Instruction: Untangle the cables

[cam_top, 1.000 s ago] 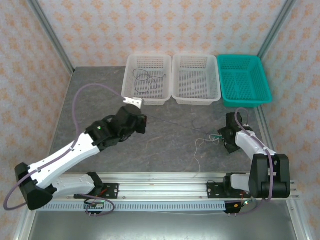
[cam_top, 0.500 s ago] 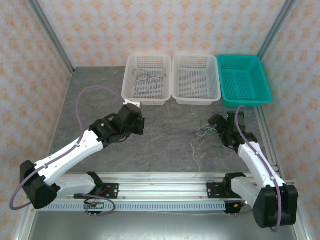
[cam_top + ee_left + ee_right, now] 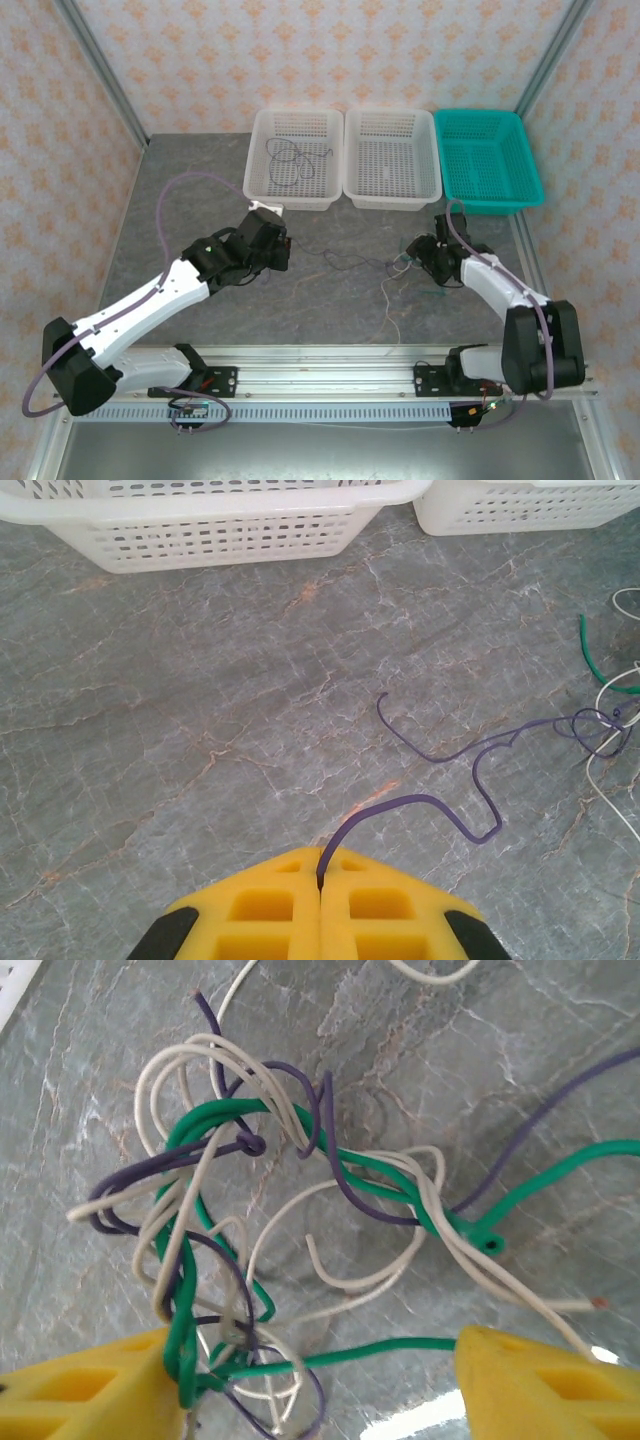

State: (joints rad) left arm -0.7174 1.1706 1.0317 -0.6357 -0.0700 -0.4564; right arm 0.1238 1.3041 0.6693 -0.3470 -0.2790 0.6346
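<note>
**Top view.** The left tool [image 3: 280,250] was shut on the end of the purple cable [image 3: 340,263]. The cable ran slack across the surface [image 3: 340,225] toward the right tool [image 3: 418,250]. The knot [image 3: 403,265] of purple, white and green strands lay right at that tool's tips. Beyond the left tool, the left white basket [image 3: 262,190] held one dark wire [image 3: 295,165]. The middle white basket [image 3: 392,197] and the teal basket [image 3: 490,205], beyond the right tool, held nothing I could make out.

**Left wrist.** The pads [image 3: 390,910] were pressed together on the purple cable. Ahead of them it snaked off to the knot, well away on that tool's right.

**Right wrist.** The jaws stood wide, with pads [image 3: 90,1390] either side of the knot. The green cable [image 3: 460,1228], white cable [image 3: 360,1282] and purple cable were looped through one another.

**Judgement.** One wire appears sorted. The other three are tangled, and separating them has barely begun.
</note>
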